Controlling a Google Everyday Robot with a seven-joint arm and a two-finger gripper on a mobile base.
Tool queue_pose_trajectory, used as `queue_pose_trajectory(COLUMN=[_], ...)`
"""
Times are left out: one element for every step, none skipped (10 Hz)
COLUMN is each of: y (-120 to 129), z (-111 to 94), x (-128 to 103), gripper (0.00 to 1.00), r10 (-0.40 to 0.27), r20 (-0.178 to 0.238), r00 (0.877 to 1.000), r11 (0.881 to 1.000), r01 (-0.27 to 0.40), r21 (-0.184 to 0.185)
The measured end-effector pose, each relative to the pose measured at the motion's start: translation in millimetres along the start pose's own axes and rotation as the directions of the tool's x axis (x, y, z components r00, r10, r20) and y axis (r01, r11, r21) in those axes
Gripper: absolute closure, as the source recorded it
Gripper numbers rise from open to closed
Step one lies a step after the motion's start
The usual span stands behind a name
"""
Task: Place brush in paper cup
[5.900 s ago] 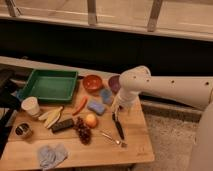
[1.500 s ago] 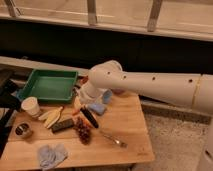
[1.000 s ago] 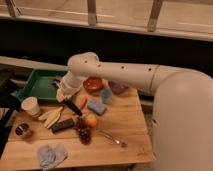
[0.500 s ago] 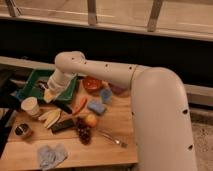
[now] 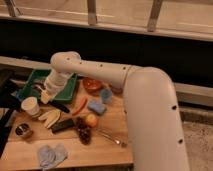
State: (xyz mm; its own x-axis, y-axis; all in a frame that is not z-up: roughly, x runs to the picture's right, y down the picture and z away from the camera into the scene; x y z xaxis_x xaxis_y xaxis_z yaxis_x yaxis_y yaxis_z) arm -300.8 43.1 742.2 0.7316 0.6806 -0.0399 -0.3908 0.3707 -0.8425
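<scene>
My gripper (image 5: 45,95) hangs over the table's left side, just right of and slightly above the paper cup (image 5: 31,106). It is shut on the brush (image 5: 60,106), whose black handle slants down to the right out of the fingers. The brush's head shows at the fingertips. The white cup stands upright near the front corner of the green tray (image 5: 67,89). My white arm reaches in from the right and covers much of the table's right side.
An orange bowl (image 5: 91,84), blue sponges (image 5: 96,106), a red-orange vegetable (image 5: 80,105), bananas (image 5: 50,117), a dark bar (image 5: 63,125), an apple (image 5: 91,120) and grapes (image 5: 83,133) crowd the middle. A metal tin (image 5: 22,131), blue cloth (image 5: 51,154) and silvery utensil (image 5: 112,137) lie in front.
The arm has swung left across the table, carrying the brush from the right side towards the paper cup. Nothing on the table has shifted.
</scene>
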Motion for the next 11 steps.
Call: queue_pose_trajectory(y=[2.0, 2.7, 3.3, 5.8, 8.4, 10.6, 8.5, 6.7, 6.4, 7.6, 7.6], z=[10.6, 16.9, 26.8, 34.5, 41.2, 48.5, 56.9, 62.2, 68.2, 75.3, 78.0], x=[-7.2, -9.2, -12.0, -14.7, -16.4, -16.6, -15.0, -13.5, -12.1, -9.0, -7.5], gripper=[1.00, 1.00, 1.00, 1.00, 1.00, 1.00, 1.00, 1.00, 1.00, 1.00, 1.00], r10=[-0.027, -0.041, -0.060, -0.074, -0.087, -0.104, -0.121, -0.127, -0.132, -0.135, -0.135], r20=[-0.005, -0.007, -0.008, -0.009, -0.011, -0.011, -0.008, -0.008, -0.009, -0.012, -0.012], r00=[1.000, 0.999, 0.998, 0.997, 0.996, 0.994, 0.993, 0.992, 0.991, 0.991, 0.991], r11=[0.999, 0.999, 0.997, 0.994, 0.992, 0.989, 0.984, 0.980, 0.977, 0.973, 0.971], r01=[0.027, 0.040, 0.059, 0.074, 0.086, 0.103, 0.118, 0.125, 0.129, 0.131, 0.130], r21=[-0.019, -0.033, -0.057, -0.076, -0.090, -0.110, -0.137, -0.152, -0.170, -0.191, -0.200])
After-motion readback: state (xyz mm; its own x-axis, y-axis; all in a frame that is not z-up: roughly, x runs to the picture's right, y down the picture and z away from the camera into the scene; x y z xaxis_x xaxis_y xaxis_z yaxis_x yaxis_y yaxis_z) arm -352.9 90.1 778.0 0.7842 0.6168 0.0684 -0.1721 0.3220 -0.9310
